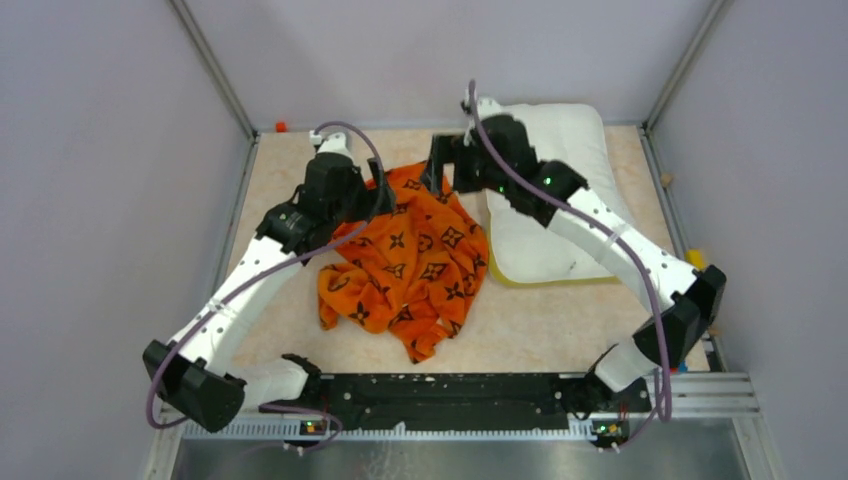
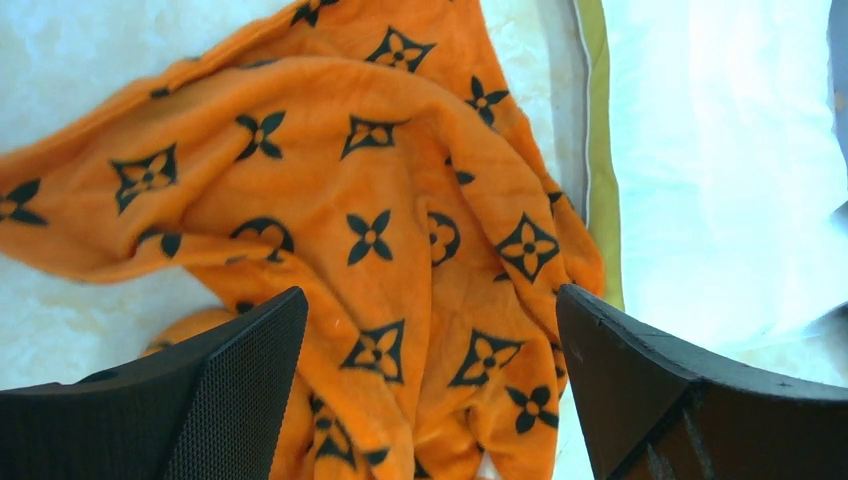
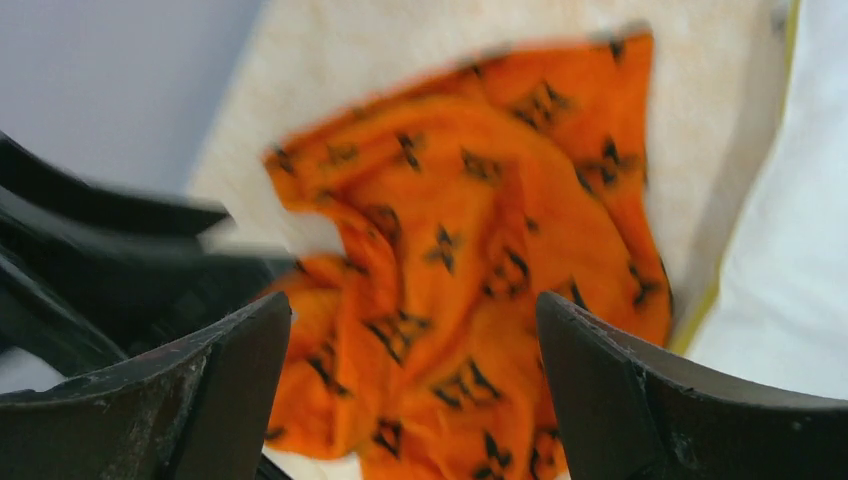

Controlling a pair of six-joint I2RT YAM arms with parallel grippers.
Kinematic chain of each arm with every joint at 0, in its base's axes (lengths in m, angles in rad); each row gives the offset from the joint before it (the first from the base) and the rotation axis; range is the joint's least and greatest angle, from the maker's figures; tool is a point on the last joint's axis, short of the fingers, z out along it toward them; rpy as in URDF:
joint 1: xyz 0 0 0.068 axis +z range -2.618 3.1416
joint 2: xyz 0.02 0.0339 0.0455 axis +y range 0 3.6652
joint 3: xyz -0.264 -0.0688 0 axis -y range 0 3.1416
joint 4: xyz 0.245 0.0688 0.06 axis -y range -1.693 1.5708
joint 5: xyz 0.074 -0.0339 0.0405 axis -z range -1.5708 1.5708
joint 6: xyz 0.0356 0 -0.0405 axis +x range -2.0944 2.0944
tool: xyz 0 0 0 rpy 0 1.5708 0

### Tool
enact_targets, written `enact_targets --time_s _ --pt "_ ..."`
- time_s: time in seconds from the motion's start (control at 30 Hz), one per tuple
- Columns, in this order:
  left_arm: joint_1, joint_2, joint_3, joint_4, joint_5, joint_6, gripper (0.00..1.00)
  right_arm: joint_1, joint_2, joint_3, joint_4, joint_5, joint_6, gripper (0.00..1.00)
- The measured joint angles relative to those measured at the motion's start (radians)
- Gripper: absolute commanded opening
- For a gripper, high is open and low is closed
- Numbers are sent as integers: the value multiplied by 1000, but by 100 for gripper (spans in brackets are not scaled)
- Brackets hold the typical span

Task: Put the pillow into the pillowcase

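Top external view: left claw and right claw are hovering open over the crumpled pillowcase beside the pillow.

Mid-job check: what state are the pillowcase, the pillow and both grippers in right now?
pillowcase, crumpled in a heap, not held
pillow, lying flat beside the pillowcase, not yet inside it
left gripper, open above the pillowcase, holding nothing
right gripper, open above the pillowcase, holding nothing

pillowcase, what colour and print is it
Bright orange with black four-petal flower and circle motifs; the pillowcase shows best in the left wrist view.
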Motion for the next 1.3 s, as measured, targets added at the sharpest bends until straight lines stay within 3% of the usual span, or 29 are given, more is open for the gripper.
enact_targets --time_s 0.17,0.3,0.43,0.63,0.73,0.8,0.83,0.9,0.93,1.13,1.3 --pt "14 185 82 66 25 66 99 66 -164 -447 7 80 53 90" --pt "32 350 97 128 50 90 99 121 -282 -690 17 112 126 90" --pt "42 533 125 207 85 113 99 188 -332 -816 75 128 200 90" --pt "47 801 267 274 105 139 97 273 -245 -944 225 126 288 89" --pt "51 908 351 290 103 154 81 278 -181 -991 280 124 317 83" --pt "58 964 391 299 93 163 61 278 -130 -1007 316 121 333 73" --pt "63 982 401 300 88 165 46 278 -110 -1009 327 119 338 62" --pt "79 1010 407 298 78 170 16 278 -71 -1005 350 118 340 16" --pt "90 1014 405 297 74 158 3 278 -53 -998 348 126 339 0" --pt "254 961 313 324 56 101 0 262 -19 -803 171 211 268 0" --pt "451 880 231 272 -11 57 0 160 -6 -472 -15 289 122 0"
